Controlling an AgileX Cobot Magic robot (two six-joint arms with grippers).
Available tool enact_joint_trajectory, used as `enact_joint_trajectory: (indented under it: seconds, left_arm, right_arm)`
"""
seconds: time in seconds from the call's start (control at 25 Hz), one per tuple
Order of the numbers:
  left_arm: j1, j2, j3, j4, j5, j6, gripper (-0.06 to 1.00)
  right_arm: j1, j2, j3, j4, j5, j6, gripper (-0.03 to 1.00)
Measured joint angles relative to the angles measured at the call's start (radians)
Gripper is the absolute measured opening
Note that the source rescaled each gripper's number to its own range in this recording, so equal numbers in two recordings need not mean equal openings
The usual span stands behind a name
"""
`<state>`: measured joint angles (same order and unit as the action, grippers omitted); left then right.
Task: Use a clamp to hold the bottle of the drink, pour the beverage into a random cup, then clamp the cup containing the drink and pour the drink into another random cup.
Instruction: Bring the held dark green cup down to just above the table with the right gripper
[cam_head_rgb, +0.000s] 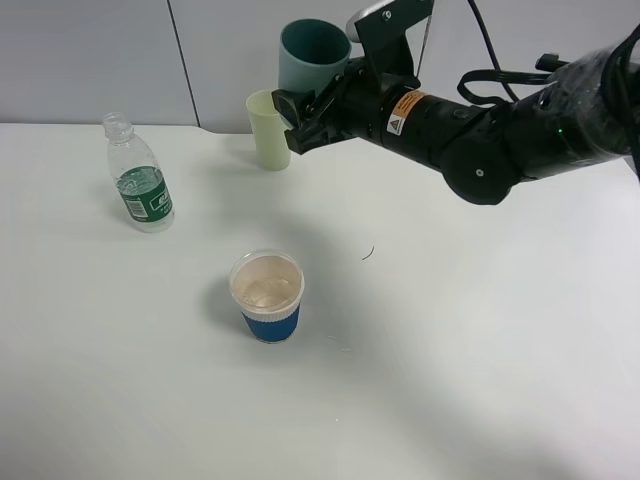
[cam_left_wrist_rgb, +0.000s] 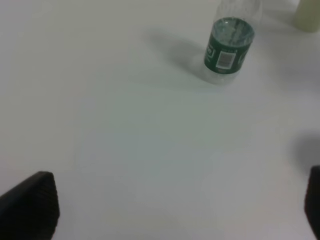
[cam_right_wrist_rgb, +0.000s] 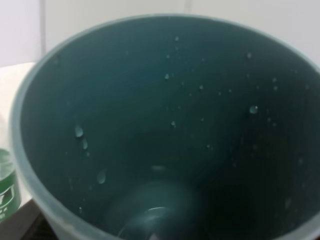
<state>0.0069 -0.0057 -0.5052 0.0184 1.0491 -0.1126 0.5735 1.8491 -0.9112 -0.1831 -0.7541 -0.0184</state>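
Observation:
My right gripper (cam_head_rgb: 300, 122) is shut on a teal cup (cam_head_rgb: 312, 55) and holds it raised near the back of the table. The right wrist view looks into this cup (cam_right_wrist_rgb: 165, 125): its inside is wet with droplets and only a trace of liquid shows at the bottom. A clear bottle with a green label (cam_head_rgb: 140, 180) stands uncapped at the left; it also shows in the left wrist view (cam_left_wrist_rgb: 229, 47). A paper cup with a blue sleeve (cam_head_rgb: 267, 296) stands in the middle and holds liquid. My left gripper (cam_left_wrist_rgb: 172, 210) is open and empty, well short of the bottle.
A pale green cup (cam_head_rgb: 268, 130) stands at the back, just beside and below the right gripper; its base shows in the left wrist view (cam_left_wrist_rgb: 307, 15). The white table (cam_head_rgb: 450, 350) runs to a grey wall behind. A small dark mark (cam_head_rgb: 368, 253) lies on the table.

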Motion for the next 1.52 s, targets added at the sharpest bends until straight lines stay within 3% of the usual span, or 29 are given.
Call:
enact_joint_trajectory:
  seconds: [0.16, 0.44, 0.88, 1.52]
  left_arm:
    - [0.0, 0.0, 0.0, 0.0, 0.0, 0.0, 1.0]
    - [0.0, 0.0, 0.0, 0.0, 0.0, 0.0, 1.0]
    - [0.0, 0.0, 0.0, 0.0, 0.0, 0.0, 1.0]
    - [0.0, 0.0, 0.0, 0.0, 0.0, 0.0, 1.0]
  right_arm:
    - [0.0, 0.0, 0.069, 0.078, -0.03, 0.018, 0.0]
    - [0.0, -0.001, 0.271, 0.168, -0.223, -0.002, 0.0]
    - [0.0, 0.016, 0.364, 0.238, -0.245, -0.172, 0.0]
    - [0.0, 0.156, 0.365, 0.238, -0.342, -0.142, 0.0]
